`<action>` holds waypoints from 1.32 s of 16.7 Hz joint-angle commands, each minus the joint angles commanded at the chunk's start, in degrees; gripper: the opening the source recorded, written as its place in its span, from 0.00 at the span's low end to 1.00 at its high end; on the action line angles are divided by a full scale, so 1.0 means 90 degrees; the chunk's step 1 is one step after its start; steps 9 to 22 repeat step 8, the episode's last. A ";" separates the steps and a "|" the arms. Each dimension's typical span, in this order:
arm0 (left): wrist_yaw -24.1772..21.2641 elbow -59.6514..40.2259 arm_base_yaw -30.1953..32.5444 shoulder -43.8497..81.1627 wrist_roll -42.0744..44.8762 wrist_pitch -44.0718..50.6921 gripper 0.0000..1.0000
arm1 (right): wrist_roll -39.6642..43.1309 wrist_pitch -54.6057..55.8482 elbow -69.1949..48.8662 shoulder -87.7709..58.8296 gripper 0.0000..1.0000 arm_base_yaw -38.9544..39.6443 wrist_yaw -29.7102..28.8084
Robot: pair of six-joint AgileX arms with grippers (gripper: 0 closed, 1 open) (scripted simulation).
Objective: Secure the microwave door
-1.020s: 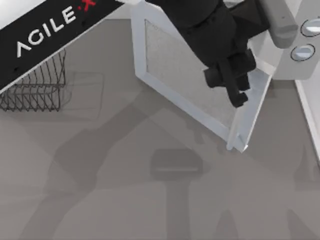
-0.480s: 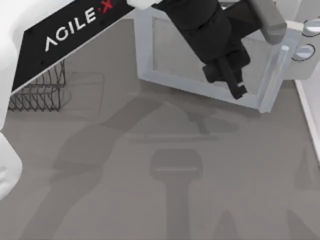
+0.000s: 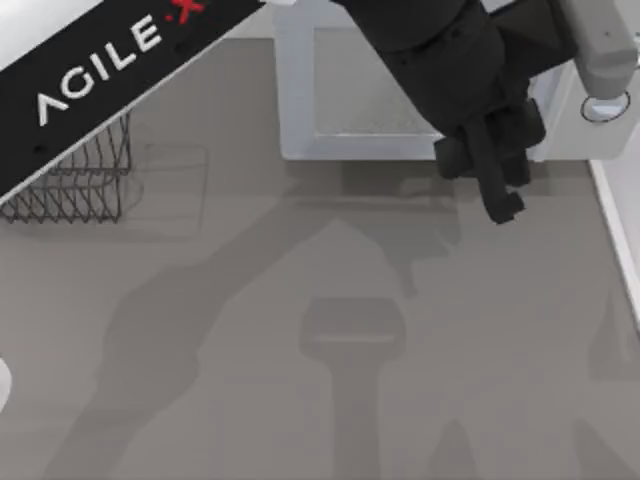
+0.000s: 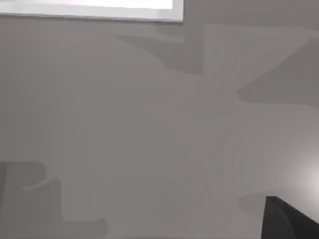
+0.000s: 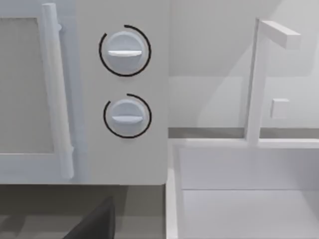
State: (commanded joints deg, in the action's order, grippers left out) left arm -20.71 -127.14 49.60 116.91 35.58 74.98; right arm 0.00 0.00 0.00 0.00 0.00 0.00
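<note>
Microwave door point(image 3: 370, 90) sits flush against microwave point(image 5: 124, 159); our left tool point(image 3: 495, 185) hovers just before door's handle side, empty, finger gap unclear; push looks complete.

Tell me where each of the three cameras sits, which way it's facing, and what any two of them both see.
Top view: above the table, looking down on the microwave door; left arm's gripper hangs in front of it.
Left wrist view: looks at bare table; a dark gripper tip shows.
Right wrist view: faces the microwave front, knobs and handle.
Shared: top and right wrist views both show door and knobs.
</note>
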 joint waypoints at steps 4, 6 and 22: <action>0.0233 -0.0290 -0.0203 0.0663 -0.0337 -0.0301 0.00 | 0.0000 0.0000 0.0000 0.0000 1.00 0.0000 0.0000; 0.0340 -0.0320 -0.0345 0.0879 -0.0441 -0.0550 0.00 | 0.0000 0.0000 0.0000 0.0000 1.00 0.0000 0.0000; 0.0365 -0.0320 -0.0383 0.0927 -0.0464 -0.0612 0.00 | 0.0000 0.0000 0.0000 0.0000 1.00 0.0000 0.0000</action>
